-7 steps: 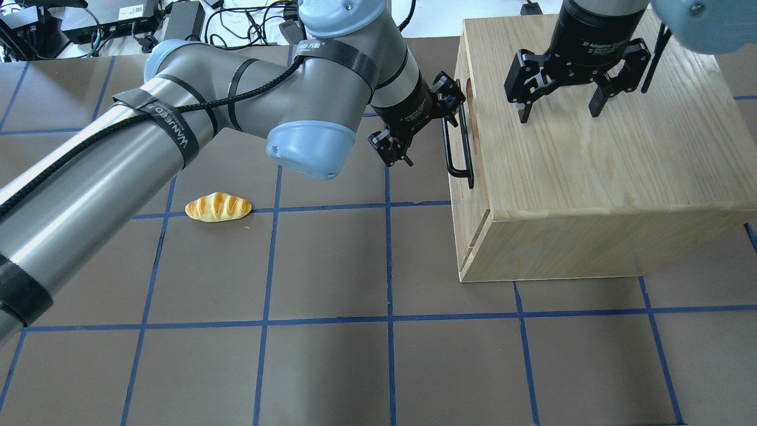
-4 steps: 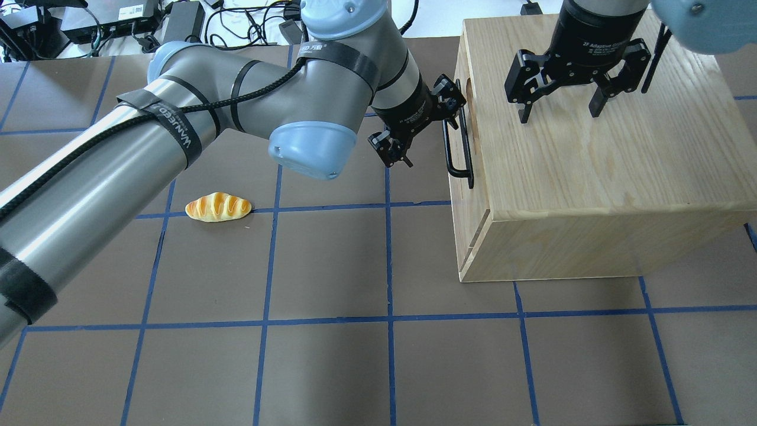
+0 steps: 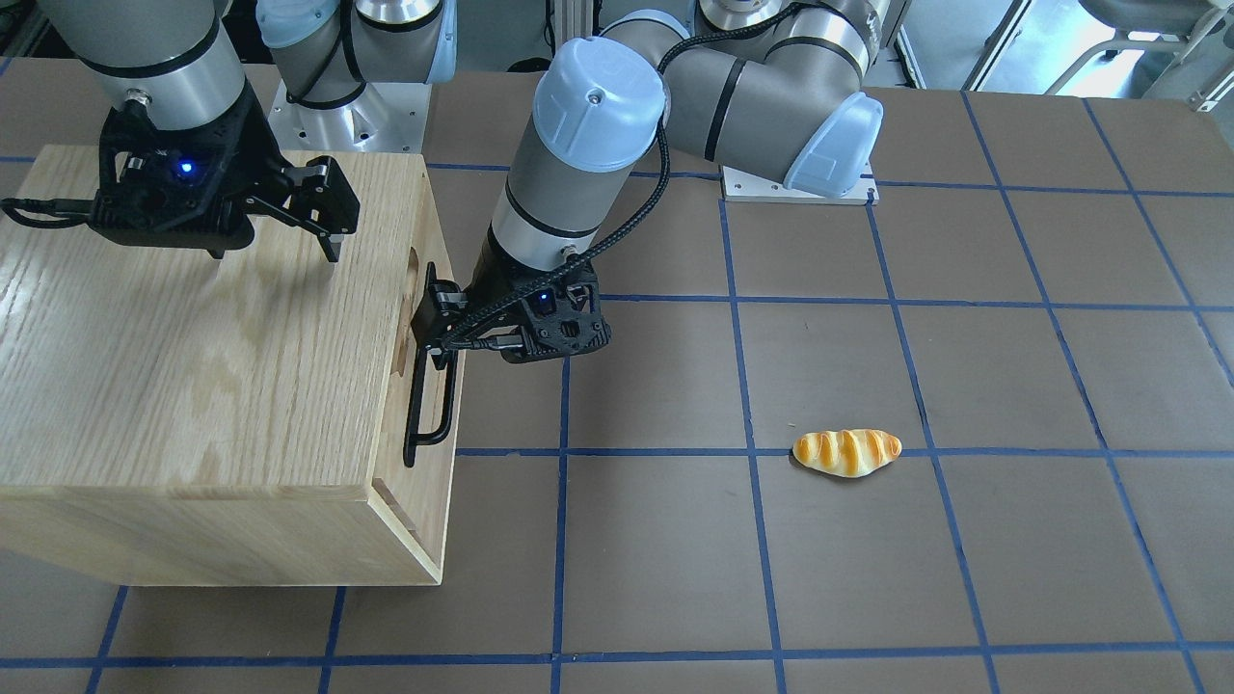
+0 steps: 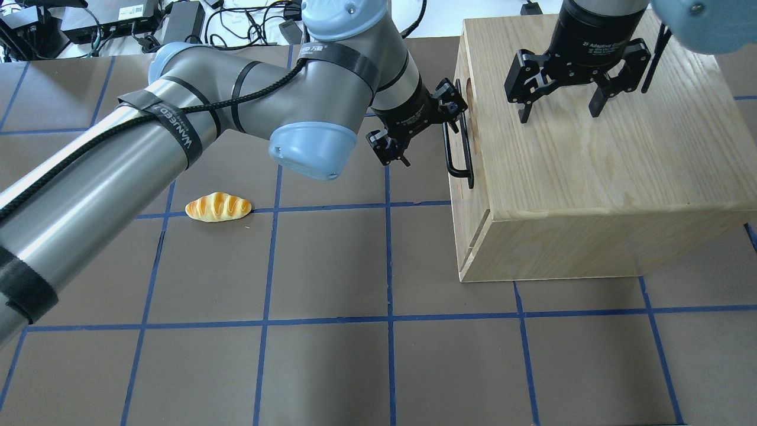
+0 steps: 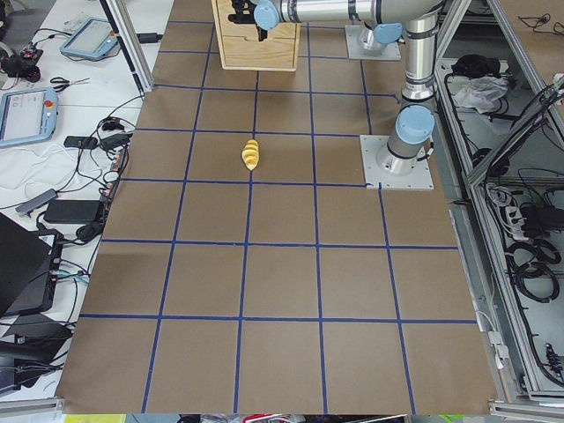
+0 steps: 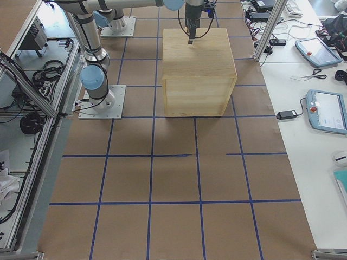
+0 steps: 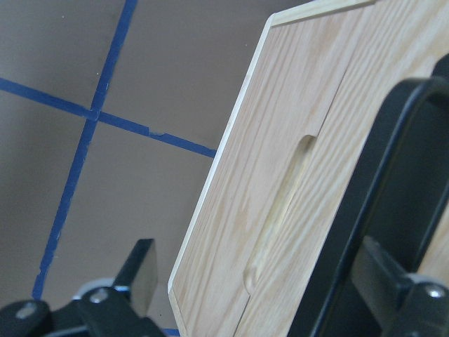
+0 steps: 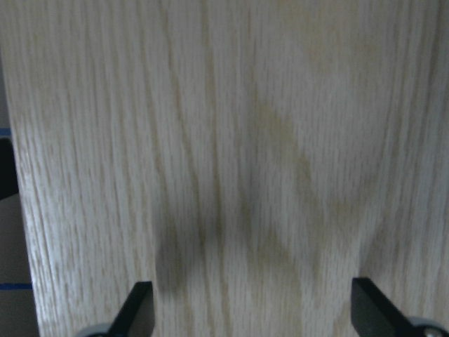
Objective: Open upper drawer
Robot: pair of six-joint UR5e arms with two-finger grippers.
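The drawer [image 7: 400, 56] sits shut in the cabinet's [image 4: 591, 177] side face. The left gripper [image 4: 429, 137], jaws wide, has stayed at the handle [image 4: 459, 151], with one finger now beside the bar. The grasp looks close but not made. The right gripper [image 4: 559, 112] stays spread wide above the cabinet top.
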